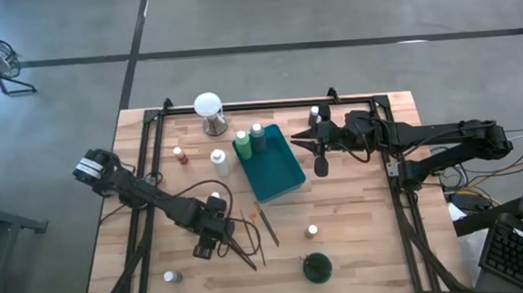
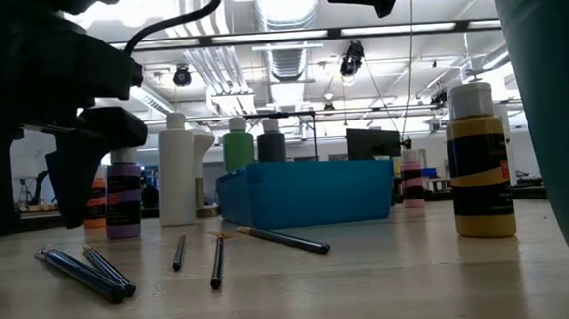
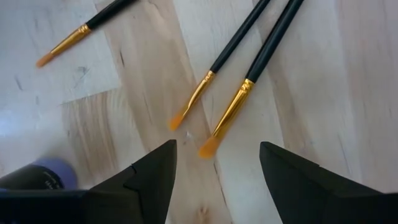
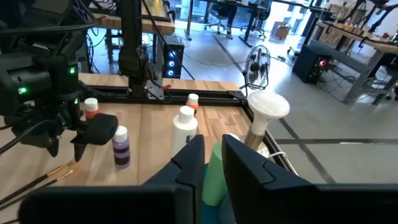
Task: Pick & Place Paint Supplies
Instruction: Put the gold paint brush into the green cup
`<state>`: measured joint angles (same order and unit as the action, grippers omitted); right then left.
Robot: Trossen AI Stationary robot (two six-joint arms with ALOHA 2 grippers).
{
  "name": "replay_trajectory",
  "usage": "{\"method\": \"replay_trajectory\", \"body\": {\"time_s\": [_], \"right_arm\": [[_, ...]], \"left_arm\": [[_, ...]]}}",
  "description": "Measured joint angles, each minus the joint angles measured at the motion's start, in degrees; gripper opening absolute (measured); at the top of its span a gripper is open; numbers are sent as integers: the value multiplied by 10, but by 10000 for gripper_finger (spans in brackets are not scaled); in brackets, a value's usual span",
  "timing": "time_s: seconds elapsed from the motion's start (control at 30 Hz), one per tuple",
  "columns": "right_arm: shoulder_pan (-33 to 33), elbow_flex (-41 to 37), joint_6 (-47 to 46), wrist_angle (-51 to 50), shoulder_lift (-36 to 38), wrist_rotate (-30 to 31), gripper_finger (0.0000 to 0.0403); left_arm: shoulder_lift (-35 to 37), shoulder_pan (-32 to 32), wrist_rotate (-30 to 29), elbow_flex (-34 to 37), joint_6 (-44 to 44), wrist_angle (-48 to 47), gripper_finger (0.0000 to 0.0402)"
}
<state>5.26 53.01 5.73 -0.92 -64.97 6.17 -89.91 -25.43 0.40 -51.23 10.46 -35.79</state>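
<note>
Two dark-handled brushes (image 3: 249, 56) with gold ferrules and orange tips lie flat on the wooden table. My left gripper (image 3: 217, 145) hangs open just above their tips, pointing down, and touches nothing. A third brush (image 3: 81, 31) lies farther off, and a purple bottle (image 3: 53, 173) stands beside the gripper. A green bottle and a dark grey bottle stand in the teal tray (image 1: 277, 175). My right gripper (image 4: 213, 155) hovers level over the tray's far right part. Its fingers are closed to a narrow slit with nothing between them.
A white bottle (image 1: 219, 161), a red bottle (image 1: 180, 156) and the white funnel (image 1: 208, 109) stand left of the tray. A yellow bottle (image 1: 312, 231) and a dark green round pot (image 1: 316, 268) stand near the front edge. More brushes (image 1: 266, 223) lie right of my left gripper.
</note>
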Motion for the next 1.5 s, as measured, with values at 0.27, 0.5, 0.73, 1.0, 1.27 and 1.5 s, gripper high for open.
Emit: {"method": "replay_trajectory", "body": {"time_s": [0.27,0.5,0.73,1.0,1.27,1.5], "right_arm": [[0,0,5,0,0,0,49],[0,0,4,0,0,0,68],[0,0,3,0,0,0,84],[0,0,3,0,0,0,94],[0,0,3,0,0,0,81],[0,0,3,0,0,0,54]], "left_arm": [[0,0,9,19,7,16,234],[0,0,15,21,11,28,233],[-24,0,19,23,1,33,233],[-26,1,26,23,-1,34,231],[-25,0,14,24,-2,34,201],[-25,0,-1,24,-8,34,173]]}}
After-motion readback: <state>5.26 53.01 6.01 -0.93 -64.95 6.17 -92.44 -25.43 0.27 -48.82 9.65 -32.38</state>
